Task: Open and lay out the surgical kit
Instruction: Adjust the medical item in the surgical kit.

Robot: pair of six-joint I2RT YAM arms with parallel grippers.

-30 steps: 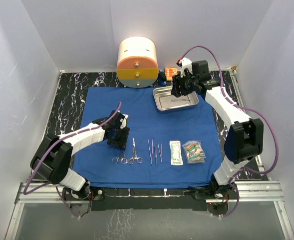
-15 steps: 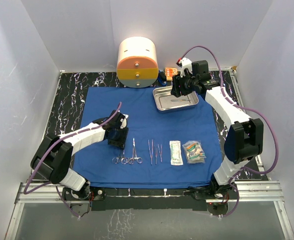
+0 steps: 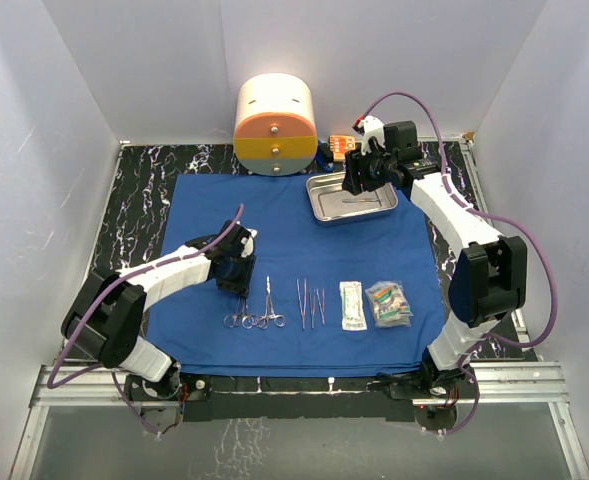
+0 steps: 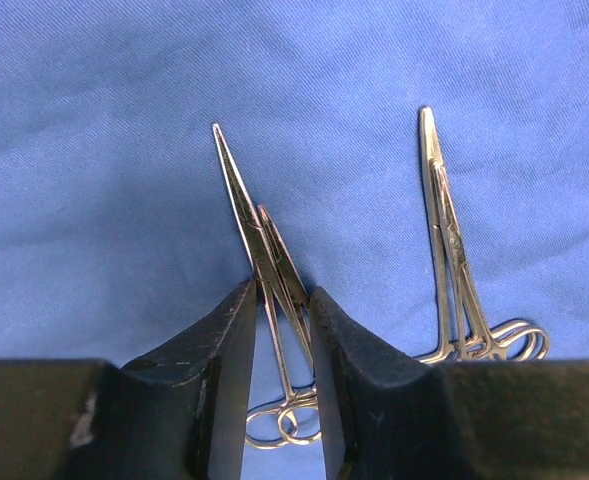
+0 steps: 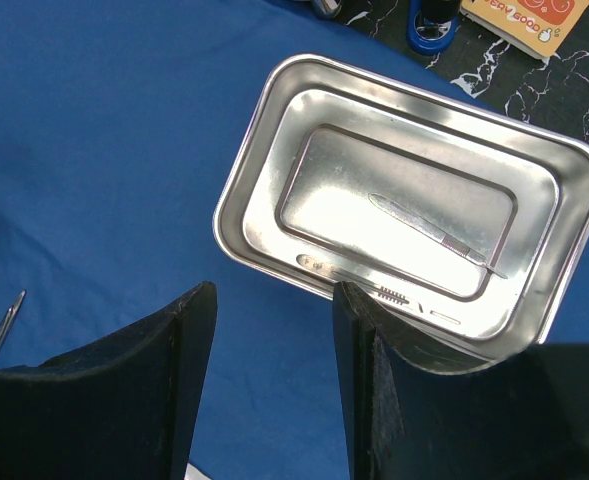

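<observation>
- Blue cloth wrap (image 3: 214,210) is lying spread flat over the black marbled table (image 3: 139,185).
- Left gripper (image 4: 280,300) is sitting low on the cloth, its fingers (image 4: 229,370) straddling the scissors (image 4: 264,240) just ahead of the ring handles. The jaws are close on both sides; can't tell if they are actually clamping.
- Forceps (image 4: 444,230) are lying just beside the scissors, to the right, tips pointing away from the arm bases.
- Further right in the row, three thin straight tools (image 3: 311,303) are lying side by side; too small to tell which kind.
- Two clear packets are lying next, a narrow one (image 3: 351,305) and a wider one (image 3: 389,303).
- Right gripper (image 5: 274,295) is hovering over the near rim of the steel tray (image 5: 254,150), jaws spread wide, nothing between them.
- The tray is sitting on the far right part of the cloth, with a scalpel (image 5: 429,232) lying inside.
- Round cream-and-orange drawer container (image 3: 275,122) is standing behind the cloth, and a small orange box (image 3: 341,145) is lying behind the tray.
</observation>
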